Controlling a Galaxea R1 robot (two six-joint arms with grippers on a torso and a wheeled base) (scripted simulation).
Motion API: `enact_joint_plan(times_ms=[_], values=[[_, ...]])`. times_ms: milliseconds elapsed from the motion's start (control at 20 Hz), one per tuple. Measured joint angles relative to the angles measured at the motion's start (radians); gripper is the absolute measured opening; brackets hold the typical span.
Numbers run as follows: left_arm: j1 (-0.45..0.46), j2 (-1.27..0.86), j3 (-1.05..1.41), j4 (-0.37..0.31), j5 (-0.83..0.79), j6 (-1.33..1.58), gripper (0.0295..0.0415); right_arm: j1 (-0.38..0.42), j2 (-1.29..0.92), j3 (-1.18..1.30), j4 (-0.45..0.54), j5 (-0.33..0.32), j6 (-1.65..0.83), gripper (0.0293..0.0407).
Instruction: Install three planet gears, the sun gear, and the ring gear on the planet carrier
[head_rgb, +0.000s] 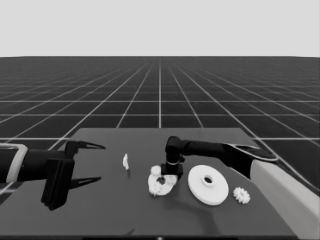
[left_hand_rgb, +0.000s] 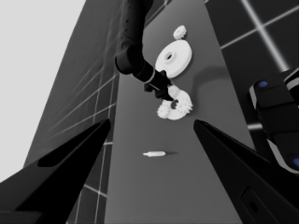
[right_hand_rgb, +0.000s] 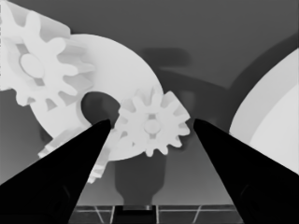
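- The right tool (head_rgb: 170, 172) stands straight down over the smaller round part (head_rgb: 161, 184), the planet carrier, near the middle of the worktop (head_rgb: 100, 210).
- In the right wrist view its two fingers are spread, one on each side of a planet gear (right_hand_rgb: 153, 125) that sits on the carrier's face (right_hand_rgb: 119, 70) just beside the centre hole. They do not appear to touch the gear's teeth.
- Two more gears show on the carrier: one (right_hand_rgb: 39, 65) at its far rim, and another partly hidden behind a finger.
- One small gear (head_rgb: 241, 195) lies alone on the worktop, to the right of the larger round part (head_rgb: 208, 184), the ring gear, which lies flat just right of the carrier.
- Judgement: three gears are seated, so the sun gear and the ring gear are left.
- The next move probably calls for lifting the tool clear without nudging the seated gear, then going right for the lone gear.
- The left tool (head_rgb: 90, 162) waits over the worktop's left end, fingers spread and empty; the thin white piece (head_rgb: 126, 161) lies between it and the carrier.
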Motion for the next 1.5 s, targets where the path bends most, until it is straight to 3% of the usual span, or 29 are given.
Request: enact_joint_plan(times_ms=[250, 300, 350, 450, 750, 800, 850, 900, 1050, 1250, 1300, 1350, 1400, 1500], values=[[0.000, 0.000, 0.000, 0.000, 0.000, 0.000, 0.0385, 0.000, 0.000, 0.000, 0.000, 0.000, 0.000, 0.0385], [0.000, 0.000, 0.000, 0.000, 0.000, 0.000, 0.0385, 0.105, -0.038, 0.128, 0.126, -0.065, 0.075, 0.0385], [0.000, 0.000, 0.000, 0.000, 0.000, 0.000, 0.0385, 0.218, -0.046, 0.166, 0.220, -0.083, 0.102, 0.0385], [0.000, 0.000, 0.000, 0.000, 0.000, 0.000, 0.0385, 0.324, -0.042, 0.158, 0.312, -0.090, 0.098, 0.0385], [0.000, 0.000, 0.000, 0.000, 0.000, 0.000, 0.0385, 0.370, -0.036, 0.138, 0.358, -0.095, 0.084, 0.0385], [0.000, 0.000, 0.000, 0.000, 0.000, 0.000, 0.0385, 0.382, -0.298, 0.521, 0.369, -0.094, 0.093, 0.0385], [0.000, 0.000, 0.000, 0.000, 0.000, 0.000, 0.0385, 0.391, -0.609, 0.669, 0.378, -0.101, -0.013, 0.0385], [0.000, 0.000, 0.000, 0.000, 0.000, 0.000, 0.0385, 0.398, -0.783, 0.663, 0.382, -0.112, -0.163, 0.0385], [0.000, 0.000, 0.000, 0.000, 0.000, 0.000, 0.0385, 0.407, -0.926, 0.562, 0.379, -0.129, -0.379, 0.0385], [0.000, 0.000, 0.000, 0.000, 0.000, 0.000, 0.0385, 0.409, -0.943, 0.529, 0.378, -0.133, -0.429, 0.0385], [0.000, 0.000, 0.000, 0.000, 0.000, 0.000, 0.0385, 0.229, -0.953, 0.545, 0.216, 0.000, -0.431, 0.0385], [0.000, 0.000, 0.000, 0.000, 0.000, 0.000, 0.0385, 0.085, -0.934, 0.511, 0.118, 0.081, -0.434, 0.0385], [0.000, 0.000, 0.000, 0.000, 0.000, 0.000, 0.0385, 0.008, -0.908, 0.466, 0.067, 0.129, -0.439, 0.0385], [0.000, 0.000, 0.000, 0.000, 0.000, 0.000, 0.0385, -0.054, -0.875, 0.409, 0.027, 0.173, -0.448, 0.0385]])
